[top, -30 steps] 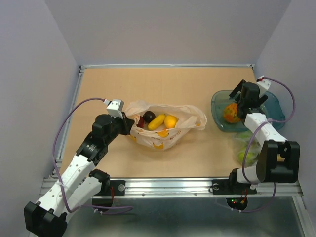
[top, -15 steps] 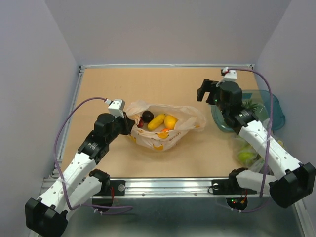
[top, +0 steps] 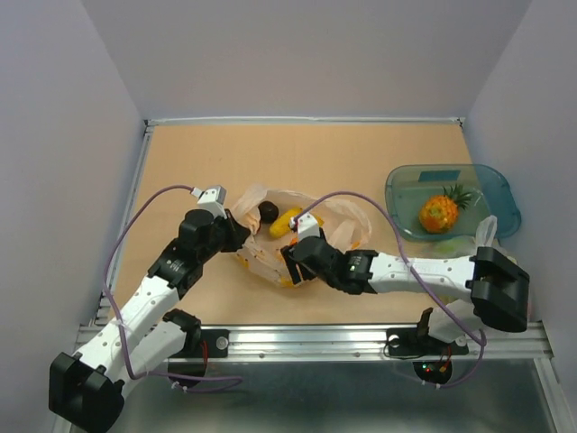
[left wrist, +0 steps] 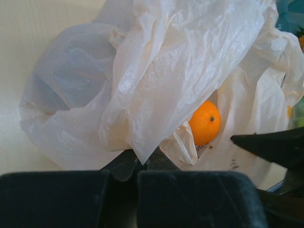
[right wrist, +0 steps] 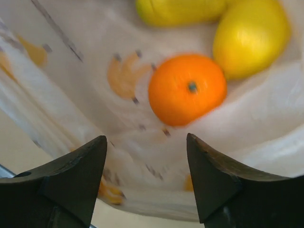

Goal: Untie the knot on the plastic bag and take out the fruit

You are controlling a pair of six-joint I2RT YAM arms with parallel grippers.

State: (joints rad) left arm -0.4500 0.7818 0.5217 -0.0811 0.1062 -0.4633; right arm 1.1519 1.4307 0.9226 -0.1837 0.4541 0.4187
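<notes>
Peach plastic bag (left wrist: 156,71) is clamped in the left pincer (left wrist: 141,161), while the right pincer (right wrist: 146,140), jaws spread and empty, faces the orange (right wrist: 186,89).

The right gripper (top: 290,260) has swung in from well right of the plastic bag (top: 350,213) and now sits at the bag's near edge, jaws apart at its mouth, with the orange (right wrist: 187,89) just ahead. Well right of the bag, the pineapple (top: 439,213) now lies uncovered in the tray (top: 491,180).
</notes>
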